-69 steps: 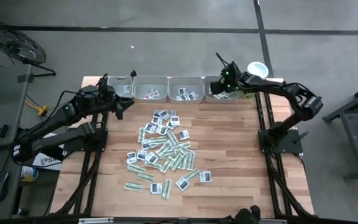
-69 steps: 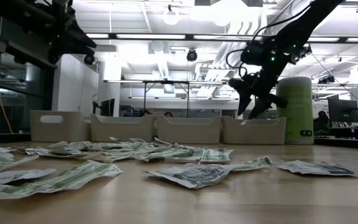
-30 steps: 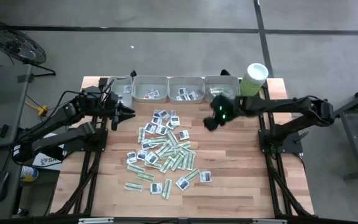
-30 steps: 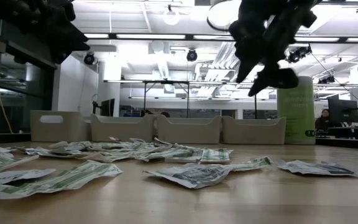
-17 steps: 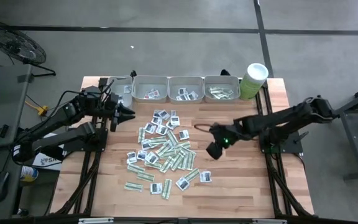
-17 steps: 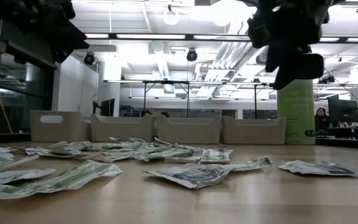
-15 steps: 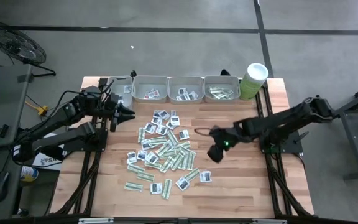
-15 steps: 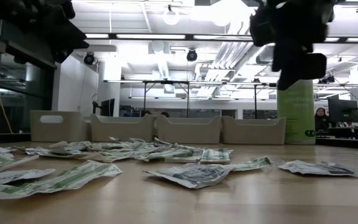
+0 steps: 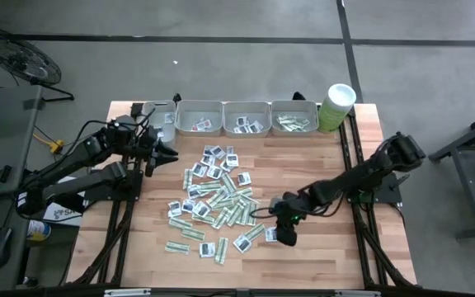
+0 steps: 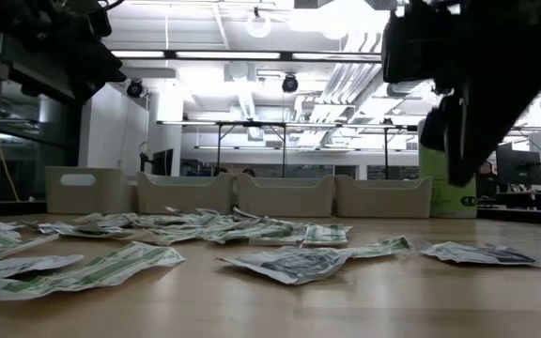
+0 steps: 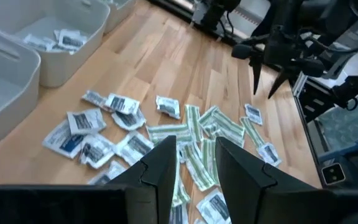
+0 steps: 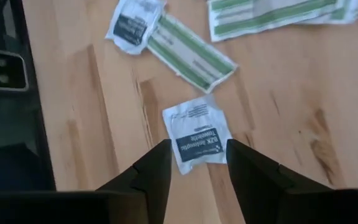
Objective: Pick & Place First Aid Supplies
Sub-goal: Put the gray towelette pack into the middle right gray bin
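1. Scattered first aid supplies [image 9: 217, 198] mid-table, left of right gripper [image 9: 285, 236].
2. Right gripper fingers spread, empty, directly above squarish white antiseptic sachet [image 12: 196, 133]; sachet centred between fingertips.
3. Left gripper [image 9: 165, 148] distant beside trays, fingers parted, empty.

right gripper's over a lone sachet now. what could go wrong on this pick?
1. The white sachet lies flat on the table; the open right gripper may slide over it or strike the wood.
2. A green-white strip lies close by and might get nudged.
3. The left gripper hangs open near the grey trays, so no backup.
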Action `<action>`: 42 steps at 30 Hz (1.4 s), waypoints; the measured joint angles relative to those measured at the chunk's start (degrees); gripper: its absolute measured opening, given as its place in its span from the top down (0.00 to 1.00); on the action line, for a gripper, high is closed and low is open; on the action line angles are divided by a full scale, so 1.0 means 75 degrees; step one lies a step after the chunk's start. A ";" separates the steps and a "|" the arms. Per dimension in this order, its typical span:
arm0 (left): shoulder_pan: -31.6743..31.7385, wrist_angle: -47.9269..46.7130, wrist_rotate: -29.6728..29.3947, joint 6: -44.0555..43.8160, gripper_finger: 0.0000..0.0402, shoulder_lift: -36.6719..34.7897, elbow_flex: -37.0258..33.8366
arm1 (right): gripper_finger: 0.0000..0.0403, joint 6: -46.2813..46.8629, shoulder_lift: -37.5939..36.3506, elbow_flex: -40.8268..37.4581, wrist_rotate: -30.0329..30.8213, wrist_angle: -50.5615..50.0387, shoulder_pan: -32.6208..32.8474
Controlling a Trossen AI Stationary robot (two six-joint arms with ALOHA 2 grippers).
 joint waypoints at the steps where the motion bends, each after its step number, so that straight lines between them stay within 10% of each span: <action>1: 0.0000 -0.0042 0.0000 0.0000 0.72 0.0000 0.0000 | 0.63 -0.0063 0.0109 0.0000 -0.0051 0.0040 0.0028; 20: 0.0000 -0.0301 -0.0089 -0.0003 0.72 -0.0003 0.0000 | 0.57 -0.0910 0.1326 0.0041 0.0860 0.0214 0.0349; 42: 0.0000 -0.0458 -0.0609 -0.0006 0.72 -0.0003 0.0000 | 0.81 -0.2068 0.1712 0.0058 0.1951 -0.0261 0.0986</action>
